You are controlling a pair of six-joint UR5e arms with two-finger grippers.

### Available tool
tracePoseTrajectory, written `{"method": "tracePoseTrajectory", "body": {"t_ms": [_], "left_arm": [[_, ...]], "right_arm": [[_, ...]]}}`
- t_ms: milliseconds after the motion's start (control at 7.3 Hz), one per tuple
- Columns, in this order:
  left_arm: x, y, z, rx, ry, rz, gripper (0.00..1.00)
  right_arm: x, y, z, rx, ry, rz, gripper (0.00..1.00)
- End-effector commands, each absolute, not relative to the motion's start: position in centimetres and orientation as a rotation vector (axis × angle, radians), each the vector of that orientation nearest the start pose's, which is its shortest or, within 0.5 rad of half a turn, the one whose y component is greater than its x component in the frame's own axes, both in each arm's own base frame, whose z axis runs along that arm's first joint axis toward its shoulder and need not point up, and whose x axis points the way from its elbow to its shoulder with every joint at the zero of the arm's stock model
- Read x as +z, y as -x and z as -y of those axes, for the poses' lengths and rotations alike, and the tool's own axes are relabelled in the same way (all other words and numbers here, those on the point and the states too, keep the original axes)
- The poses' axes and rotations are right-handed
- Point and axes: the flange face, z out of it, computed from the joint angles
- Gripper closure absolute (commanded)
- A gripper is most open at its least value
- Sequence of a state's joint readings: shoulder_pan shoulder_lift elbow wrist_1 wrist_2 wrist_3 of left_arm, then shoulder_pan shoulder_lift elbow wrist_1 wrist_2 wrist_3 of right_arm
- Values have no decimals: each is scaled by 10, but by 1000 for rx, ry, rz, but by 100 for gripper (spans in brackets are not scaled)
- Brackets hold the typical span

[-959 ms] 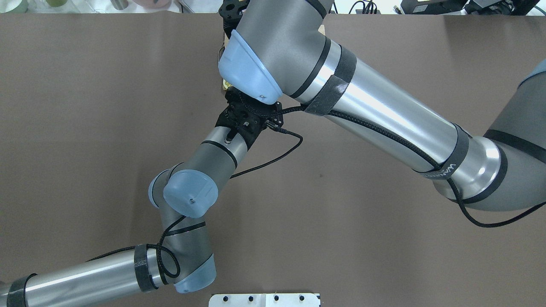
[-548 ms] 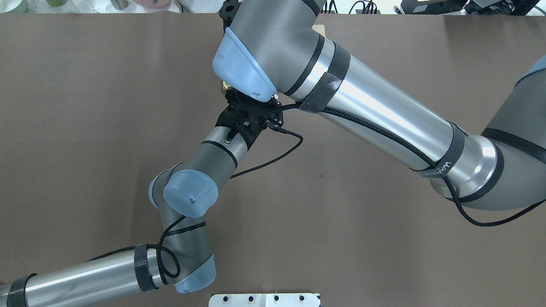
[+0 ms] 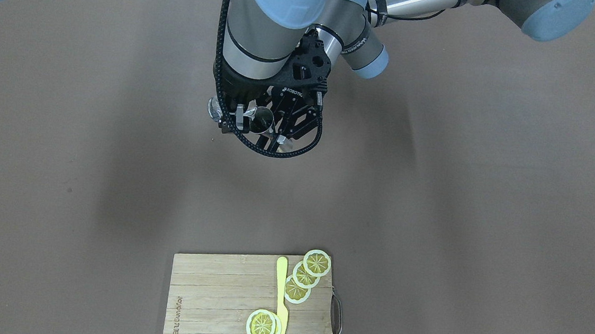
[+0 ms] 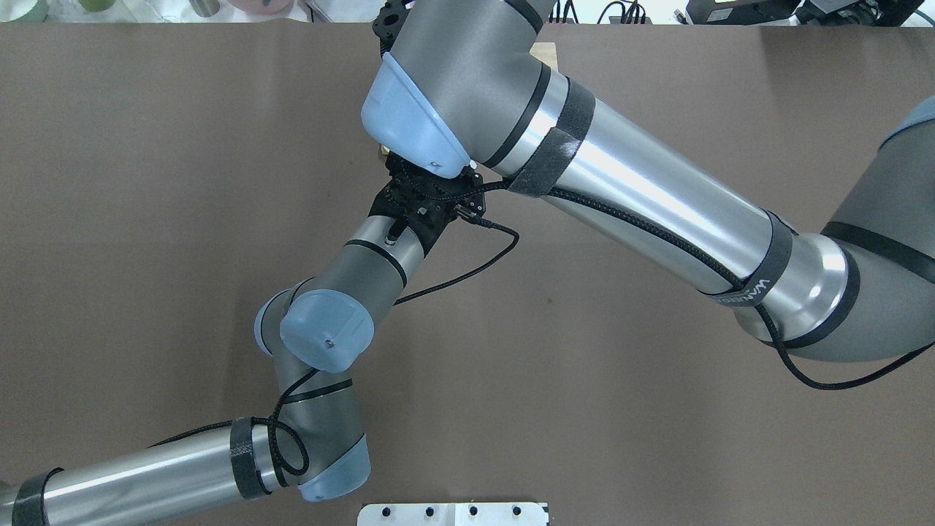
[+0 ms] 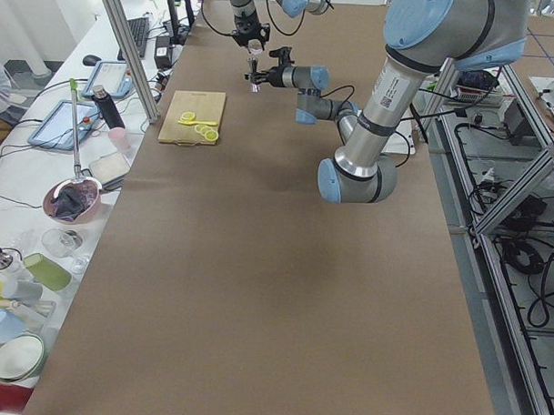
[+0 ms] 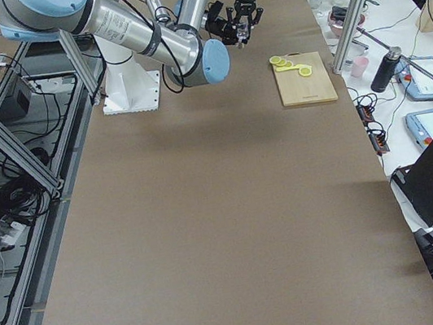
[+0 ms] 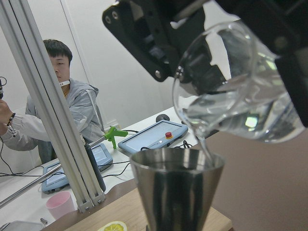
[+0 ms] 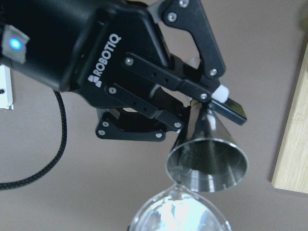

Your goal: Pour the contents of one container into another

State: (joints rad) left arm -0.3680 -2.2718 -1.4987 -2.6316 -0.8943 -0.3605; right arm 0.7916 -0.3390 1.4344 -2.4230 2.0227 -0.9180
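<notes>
In the left wrist view a clear glass [image 7: 236, 86] holding water is tilted over a steel cone-shaped jigger [image 7: 178, 192], and a thin stream runs from its lip into the cone. My right gripper [image 7: 226, 57] is shut on the glass from above. The right wrist view shows my left gripper [image 8: 209, 106] shut on the narrow base of the jigger [image 8: 207, 161], which stands upright, with the glass rim [image 8: 180, 214] just over its edge. From the front the jigger [image 3: 262, 120] hangs well above the table. Overhead, the right arm's wrist [image 4: 453, 80] hides both containers.
A wooden cutting board [image 3: 213, 298] lies at the table's far edge with lemon slices [image 3: 305, 276] and a yellow knife [image 3: 281, 298] on it. Operators sit beyond the table, behind an aluminium post [image 7: 48, 110]. A brown mat [image 3: 486, 203] covers the table.
The right arm's wrist has shifted slightly left over the pour spot. The left arm has stayed still.
</notes>
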Motion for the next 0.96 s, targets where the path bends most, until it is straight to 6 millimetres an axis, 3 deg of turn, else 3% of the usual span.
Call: {"method": "tracePoseTrajectory", "body": {"t_ms": [0, 411, 822], "left_arm": [[148, -542, 419, 66, -1477, -767, 100], [148, -542, 419, 67, -1476, -766, 100], [148, -542, 419, 67, -1476, -766, 100]], "right_arm": [[12, 419, 567, -1696, -359, 508, 100], [10, 406, 578, -1674, -468, 578, 100], [12, 372, 583, -1646, -607, 618, 100]]}}
